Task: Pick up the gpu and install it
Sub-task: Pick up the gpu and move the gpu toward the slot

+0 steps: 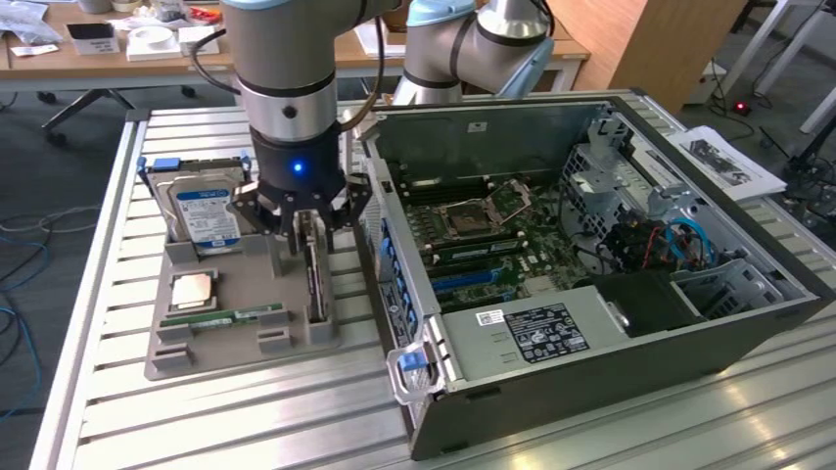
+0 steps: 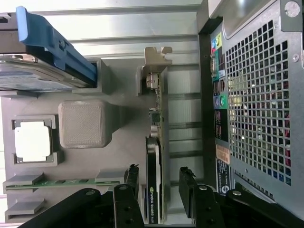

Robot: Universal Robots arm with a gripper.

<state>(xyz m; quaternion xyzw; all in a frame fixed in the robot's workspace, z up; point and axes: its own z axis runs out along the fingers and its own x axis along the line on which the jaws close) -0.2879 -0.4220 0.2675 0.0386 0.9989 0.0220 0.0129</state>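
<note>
Well within spread pincer: gpu

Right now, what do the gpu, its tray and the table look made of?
The gpu: circuit board, likely fibreglass, glossy black plastic-looking cooler, bare silvery metal bracket. The tray: matte grey plastic, possibly printed, given its textured block. The table: ribbed aluminium-looking slats, dull sheen.

The card is black with a silvery end bracket; the tray is plain grey. The memory stick is green, and the hard drive has a blue and white label. The computer case is grey, its back wall a grid of small holes; the table is ribbed silver.
</note>
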